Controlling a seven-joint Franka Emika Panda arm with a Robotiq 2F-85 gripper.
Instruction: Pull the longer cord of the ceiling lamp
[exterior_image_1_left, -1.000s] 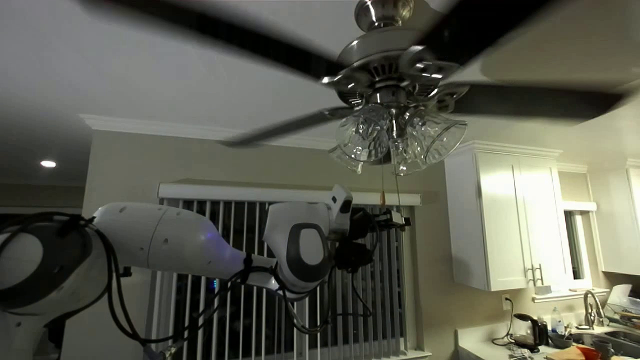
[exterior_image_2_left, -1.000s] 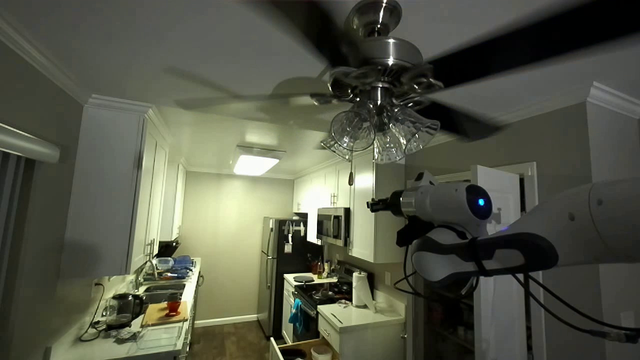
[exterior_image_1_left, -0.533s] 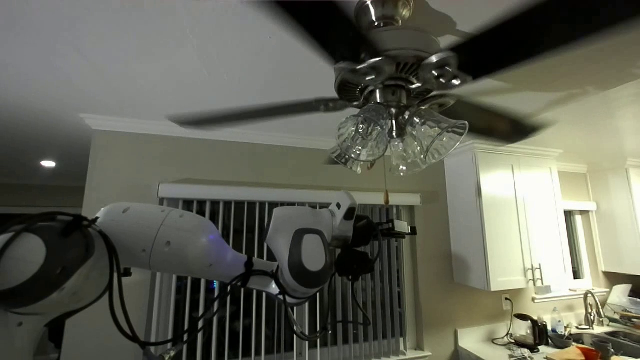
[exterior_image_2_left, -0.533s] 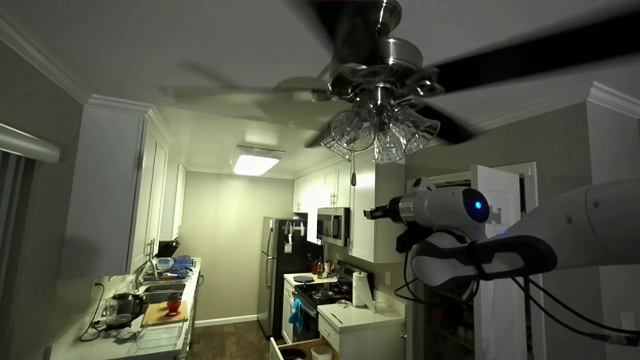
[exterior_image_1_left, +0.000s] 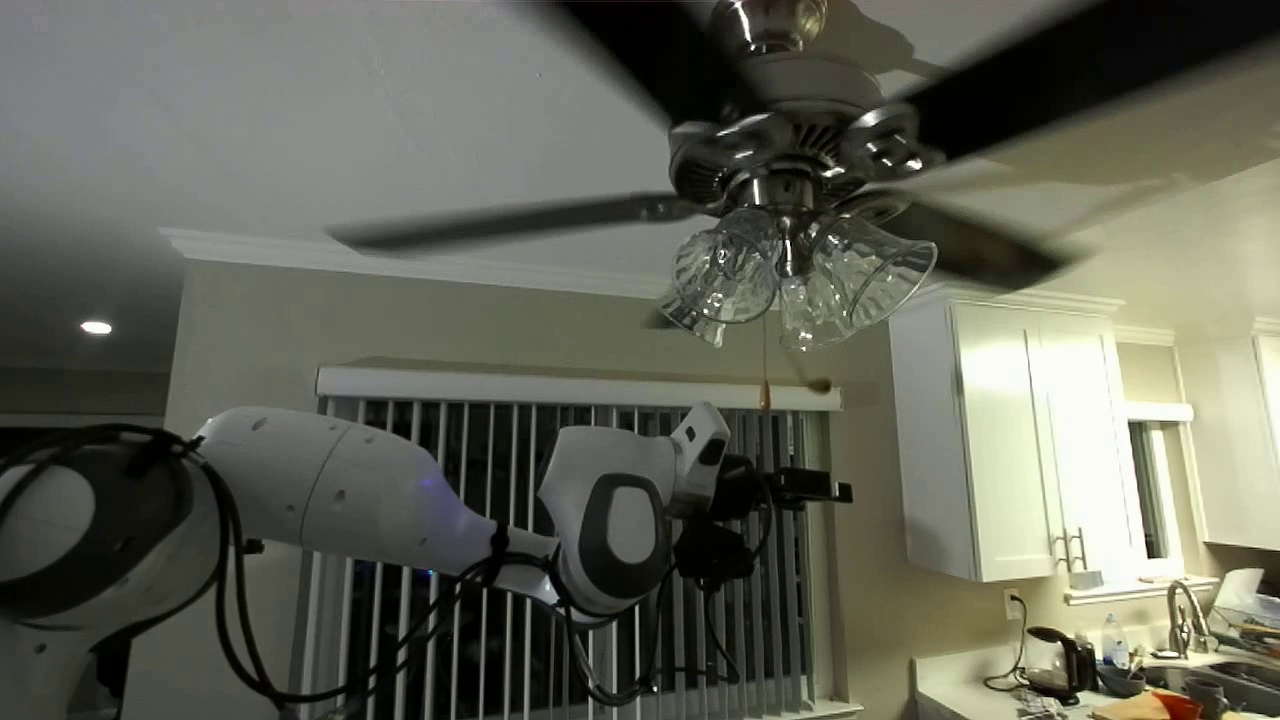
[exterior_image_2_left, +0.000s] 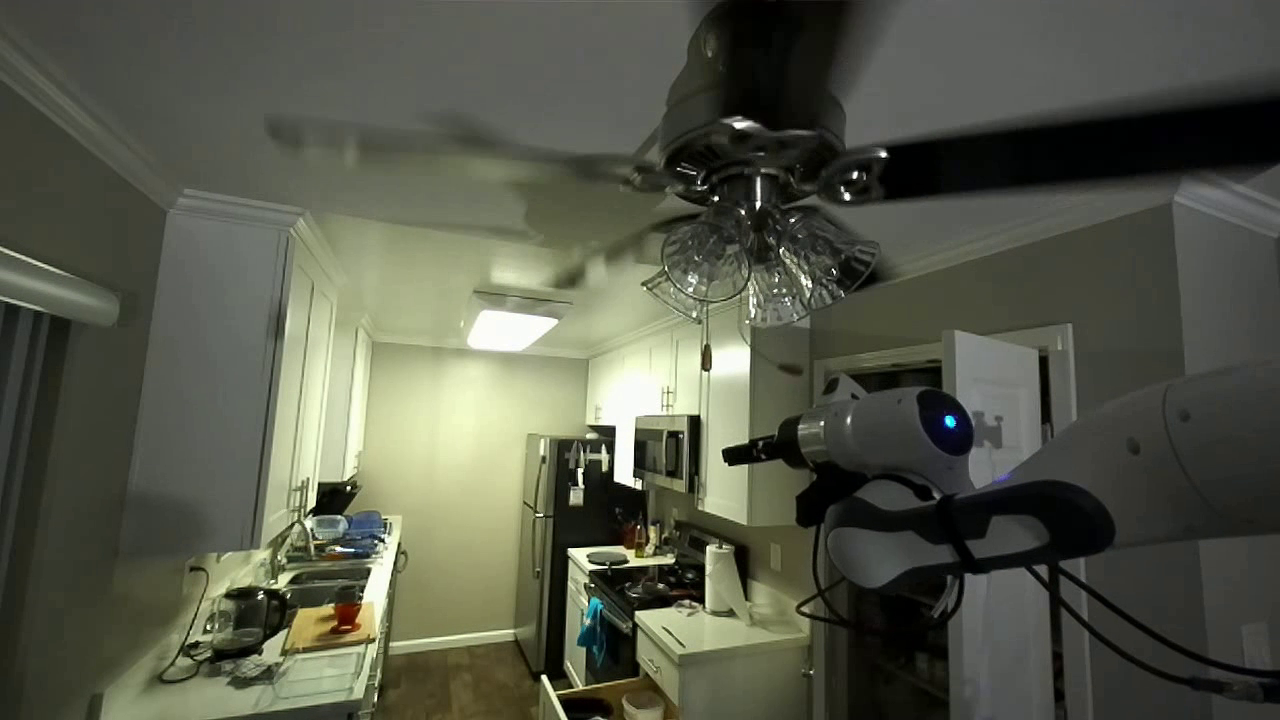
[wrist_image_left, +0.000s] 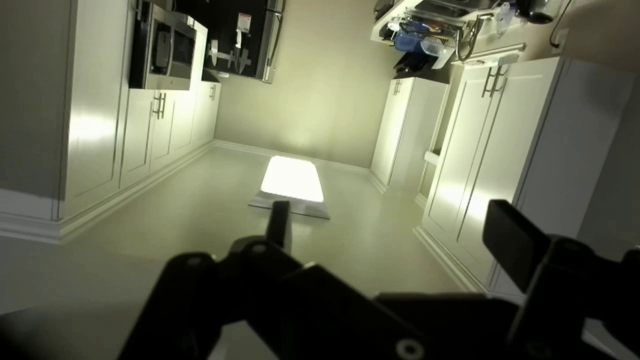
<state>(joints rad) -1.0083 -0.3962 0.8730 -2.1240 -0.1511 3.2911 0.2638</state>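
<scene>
Brown-ended, the longer cord now swings loose above our tool | tool has sunk lower, spread wide, holding nothing | we judge the tug made; what it switched, we cannot tell

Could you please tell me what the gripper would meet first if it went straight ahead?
The way looks free close to the gripper; further on, perhaps the far kitchen wall, though depth is unclear.
</scene>
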